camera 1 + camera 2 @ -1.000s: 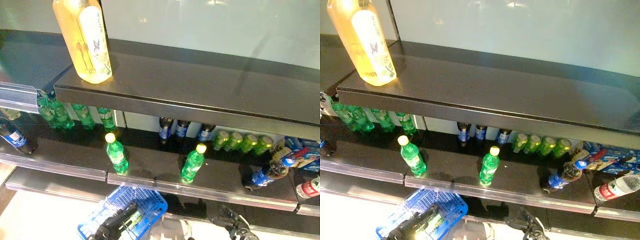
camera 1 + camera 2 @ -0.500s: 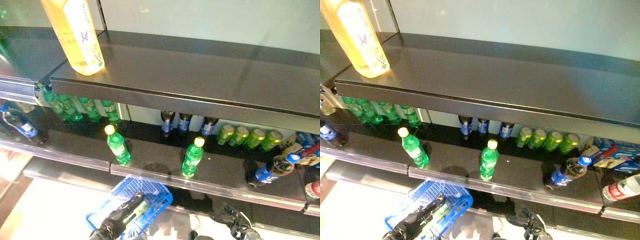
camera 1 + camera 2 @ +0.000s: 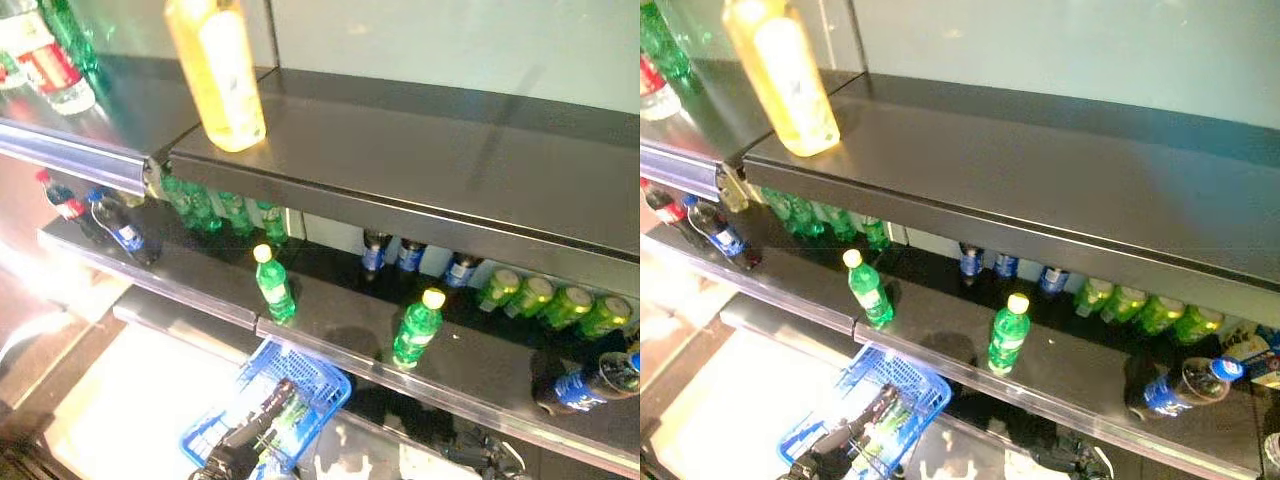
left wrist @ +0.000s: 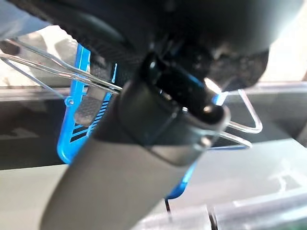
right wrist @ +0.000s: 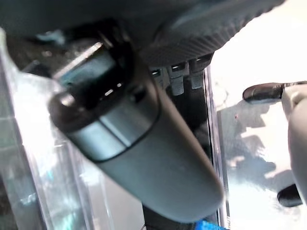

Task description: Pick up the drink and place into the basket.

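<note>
Left hand (image 3: 240,455) sits low by the blue basket (image 3: 320,375), and its fingers are curled round the basket's wire handle (image 4: 240,129), as the left wrist view shows. A green-and-white drink shows inside the basket, right by the hand. Right hand (image 3: 480,450) is down at the bottom edge, under the lower shelf (image 3: 480,360); its fingers are open.

Two green bottles with yellow caps stand upright near the front of the lower shelf: one (image 3: 272,285) above the basket and one (image 3: 415,328) further right, well apart. A row of green cans (image 3: 555,300) lies at the back on the right. A blue-labelled dark bottle (image 3: 590,380) stands upright at the far right. A tall yellow bottle (image 3: 218,70) stands on the top shelf (image 3: 450,170).

Compared with half a second ago, the whole view has swung left, so more of the left shelf shows, with a red-labelled bottle (image 3: 45,70) at the top corner. The bottles kept their places on the shelves. The left hand still holds the basket.
</note>
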Controlling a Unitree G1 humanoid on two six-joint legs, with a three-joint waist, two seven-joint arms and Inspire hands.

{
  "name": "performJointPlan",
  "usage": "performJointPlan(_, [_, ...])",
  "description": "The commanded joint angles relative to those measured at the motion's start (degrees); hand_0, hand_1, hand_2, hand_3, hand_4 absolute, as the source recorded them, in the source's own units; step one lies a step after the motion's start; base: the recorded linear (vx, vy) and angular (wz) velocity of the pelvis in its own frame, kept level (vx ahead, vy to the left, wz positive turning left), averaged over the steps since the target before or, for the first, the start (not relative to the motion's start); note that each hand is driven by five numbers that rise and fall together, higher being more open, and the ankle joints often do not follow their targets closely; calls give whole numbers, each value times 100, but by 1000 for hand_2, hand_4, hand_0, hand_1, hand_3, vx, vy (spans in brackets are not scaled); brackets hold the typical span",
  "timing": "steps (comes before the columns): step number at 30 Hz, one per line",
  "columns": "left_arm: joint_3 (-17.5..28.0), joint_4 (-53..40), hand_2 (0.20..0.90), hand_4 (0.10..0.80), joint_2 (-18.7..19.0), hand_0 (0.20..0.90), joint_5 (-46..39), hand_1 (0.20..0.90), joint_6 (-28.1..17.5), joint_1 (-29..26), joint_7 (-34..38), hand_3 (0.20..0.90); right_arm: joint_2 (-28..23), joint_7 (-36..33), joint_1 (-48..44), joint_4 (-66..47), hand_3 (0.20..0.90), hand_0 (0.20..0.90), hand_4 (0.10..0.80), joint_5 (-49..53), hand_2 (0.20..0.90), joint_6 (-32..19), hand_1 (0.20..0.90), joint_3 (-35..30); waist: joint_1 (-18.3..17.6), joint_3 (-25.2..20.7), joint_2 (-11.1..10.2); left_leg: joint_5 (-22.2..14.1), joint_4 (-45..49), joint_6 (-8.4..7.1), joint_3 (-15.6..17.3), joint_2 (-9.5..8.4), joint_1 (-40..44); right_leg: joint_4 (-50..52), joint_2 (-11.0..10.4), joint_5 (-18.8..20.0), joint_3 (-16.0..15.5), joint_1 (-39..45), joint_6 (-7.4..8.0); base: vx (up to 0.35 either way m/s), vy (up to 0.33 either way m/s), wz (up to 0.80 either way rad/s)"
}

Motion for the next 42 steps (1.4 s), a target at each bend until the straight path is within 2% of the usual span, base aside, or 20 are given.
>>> performJointPlan(1, [25, -160, 300, 100, 375, 300, 195, 300, -132, -75, -777, 200, -33, -96, -406, -60, 900, 900, 800, 87, 900, -325, 900, -192, 99, 41, -57, -347, -94, -154, -35, -100, 400, 29, 247, 245, 209, -4, -38, 15, 213, 15])
performJointPlan(6, [-35, -113, 300, 100, 509, 300, 60, 300, -38, -76, -903, 200, 76, -31, -311, -61, 900, 900, 800, 1, 900, -287, 900, -171, 70, -20, -161, -442, -293, 27, -25, -329, 474, 94, 136, 658, 301, -228, 249, 4, 189, -12])
performJointPlan(12, [-84, -65, 300, 100, 544, 300, 81, 300, -12, -150, -901, 200, 202, -44, -216, -73, 900, 900, 800, 11, 900, -320, 900, -159, 37, 10, -310, -510, -293, 149, 0, -465, 377, 48, 98, 944, 406, -444, 378, -48, 114, -11])
performJointPlan(15, [-116, -101, 300, 100, 609, 300, 212, 300, 32, -171, -786, 200, 285, -60, -114, -77, 900, 900, 800, 101, 900, -392, 900, -158, -18, 96, -454, -562, -293, 183, 110, -525, 345, -174, 80, 1335, 414, -741, 498, -106, 60, -30])
performJointPlan(18, [-103, -37, 300, 100, 697, 300, 186, 300, -38, -240, -725, 200, 346, 10, -134, -17, 900, 900, 800, 178, 900, -476, 900, -141, -65, 180, -506, -571, -293, 242, 113, -528, 280, 6, -55, 1603, 568, -1017, 568, -146, -6, -25])
performJointPlan(22, [-1, -11, 300, 100, 741, 300, 238, 300, -25, -273, -727, 200, 365, 48, -119, -9, 900, 900, 800, 210, 900, -491, 900, -144, -13, 138, -420, -452, -293, 280, 153, -427, 200, 364, -218, 1505, 665, -834, 517, -148, -47, -14])
performJointPlan(24, [-7, 27, 300, 100, 713, 300, 102, 300, -71, -259, -722, 200, 325, 67, -134, 46, 900, 900, 800, 148, 900, -458, 900, -174, 30, 35, -327, -394, -293, 305, 128, -396, 118, 618, -371, 1478, 899, -573, 482, -206, -141, -14])
performJointPlan(28, [22, 26, 300, 100, 712, 300, 9, 300, -54, -231, -722, 200, 312, 146, -181, 211, 900, 900, 800, 64, 900, -455, 900, -196, 90, -106, -349, -385, -293, 251, -22, -382, 121, 96, -338, 1252, 1013, -51, 462, -113, -238, 3])
performJointPlan(31, [19, -13, 300, 100, 727, 300, -52, 300, -33, -269, -645, 200, 331, 185, -201, 229, 900, 900, 800, 107, 900, -467, 900, -135, 107, -168, -348, -333, -293, 172, -107, -259, 95, -189, -237, 1029, 1060, 78, 435, -147, -369, -11])
performJointPlan(32, [27, -45, 300, 100, 738, 300, -53, 300, -8, -326, -572, 200, 362, 174, -225, 185, 900, 900, 800, 160, 900, -450, 900, -70, 110, -174, -333, -286, -293, 113, -154, -145, 73, -231, -116, 781, 1123, 119, 415, -117, -294, -14])
performJointPlan(33, [31, -49, 300, 100, 737, 300, -56, 300, 1, -340, -557, 200, 369, 172, -234, 172, 900, 900, 800, 157, 900, -433, 900, -55, 114, -171, -328, -266, -293, 96, -168, -100, 68, -211, -88, 708, 1126, 124, 402, -216, -520, -19])
performJointPlan(35, [90, -8, 300, 100, 691, 300, -80, 300, -44, -376, -506, 200, 412, 151, -295, 104, 900, 900, 800, 73, 900, -355, 900, 53, 159, -143, -301, -70, -293, -68, -164, 243, 51, -127, 101, 251, 1036, 180, 234, -199, -508, -11])
performJointPlan(38, [82, -54, 300, 100, 552, 300, -187, 300, -168, -227, -587, 200, 380, 153, -371, 7, 900, 900, 800, 57, 900, -287, 900, 204, 131, 17, -276, 196, 1, -301, -192, 746, -86, 0, 334, 61, 1052, 124, -67, -184, -460, 8])
performJointPlan(39, [48, -116, 300, 100, 495, 300, -179, 300, -172, -181, -611, 200, 319, 78, -381, -39, 900, 900, 800, 61, 900, -234, 900, 203, 117, 112, -238, 484, 211, -430, -223, 943, -305, 38, 421, -1, 1089, 178, -165, -133, -203, 19])
performJointPlan(40, [48, -118, 300, 100, 493, 300, -178, 300, -172, -181, -610, 200, 317, 77, -381, -40, 900, 900, 800, 61, 900, -233, 900, 202, 109, 111, -233, 485, 220, -436, -237, 950, -316, 37, 429, -1, 1080, 178, -170, -149, -171, 15])
performJointPlan(41, [12, -213, 300, 100, 446, 300, -154, 300, -134, -172, -644, 200, 242, 33, -389, -46, 900, 900, 800, 125, 900, -197, 900, 151, 91, 193, -215, 652, 438, -491, -210, 1005, -455, 4, 449, -9, 1070, 259, -225, -147, -122, 16])
performJointPlan(42, [-51, -295, 300, 100, 391, 300, -202, 300, -119, -184, -630, 200, 188, 11, -412, -46, 900, 900, 800, 108, 900, -187, 900, 130, 63, 232, -223, 550, 603, -450, -145, 959, -466, -38, 411, 7, 1013, 284, -264, -182, -132, 23])
